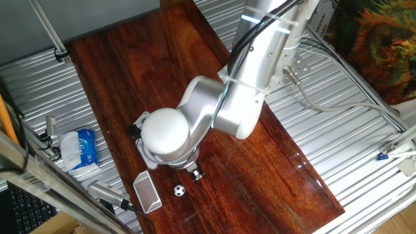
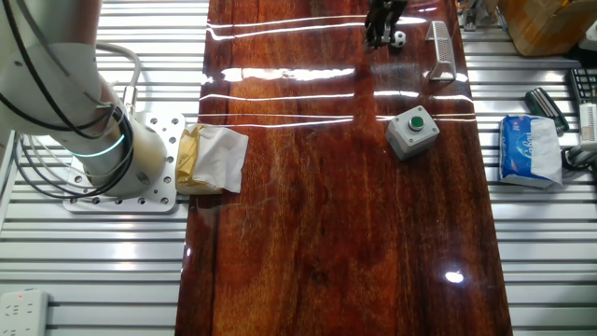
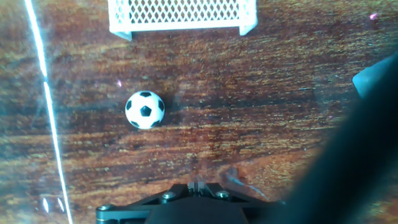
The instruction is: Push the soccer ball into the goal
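Ball (image 3: pixel 145 109) on desk (image 1: pixel 260 162), near goal (image 3: pixel 181 15), not touching; gripper (image 1: pixel 195 172) just beside ball; jaws' state unclear.

In the hand view the goal (image 3: pixel 181 15) is cut off by the top edge, so I see only its lower frame and a strip of mesh, and my end effector (image 3: pixel 196 205) shows only as a dark blurred mass along the bottom and right edges, with no telling how its jaws stand. From one fixed view my own wrist housing hides most of the end effector (image 1: pixel 195 171), leaving just a dark tip. In the other fixed view the soccer ball (image 2: pixel 398 38) is small, but I can make out its patches.
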### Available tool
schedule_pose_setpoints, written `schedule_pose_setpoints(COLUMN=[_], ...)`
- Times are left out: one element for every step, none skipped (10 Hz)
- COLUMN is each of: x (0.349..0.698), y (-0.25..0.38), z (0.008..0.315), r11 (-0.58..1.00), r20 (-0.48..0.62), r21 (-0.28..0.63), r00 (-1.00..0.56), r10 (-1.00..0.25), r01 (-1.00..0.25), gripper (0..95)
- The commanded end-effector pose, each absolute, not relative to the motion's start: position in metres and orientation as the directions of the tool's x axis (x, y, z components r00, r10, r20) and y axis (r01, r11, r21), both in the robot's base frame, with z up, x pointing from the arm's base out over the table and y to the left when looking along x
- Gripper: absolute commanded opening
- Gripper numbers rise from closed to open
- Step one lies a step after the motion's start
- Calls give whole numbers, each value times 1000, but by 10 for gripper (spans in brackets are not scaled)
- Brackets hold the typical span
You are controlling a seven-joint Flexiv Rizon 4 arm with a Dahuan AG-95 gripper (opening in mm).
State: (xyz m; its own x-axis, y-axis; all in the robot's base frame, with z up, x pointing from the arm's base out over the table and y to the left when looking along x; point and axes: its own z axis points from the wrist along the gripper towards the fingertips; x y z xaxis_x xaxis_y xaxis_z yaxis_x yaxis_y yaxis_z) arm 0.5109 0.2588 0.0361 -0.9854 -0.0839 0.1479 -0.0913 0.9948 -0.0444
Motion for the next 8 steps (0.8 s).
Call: schedule_pose_setpoints(x=[511, 511, 511, 511, 512, 513, 514, 520], y=[259, 259, 259, 260, 260, 262, 264, 274], z=[36, 36, 36, 36, 36, 37, 37, 38], r11=[996, 996, 996, 998, 999, 998, 997, 995], r20=[144, 142, 143, 144, 144, 143, 144, 149], r21=[-41, -40, -37, -20, 14, 64, 77, 84], r00=[-987, -987, -987, -988, -989, -990, -989, -988], r10=[-74, -74, -73, -56, -33, -2, 12, 42], r01=[-81, -81, -79, -60, -31, 8, 23, 55], gripper=[0, 0, 0, 0, 0, 0, 0, 0])
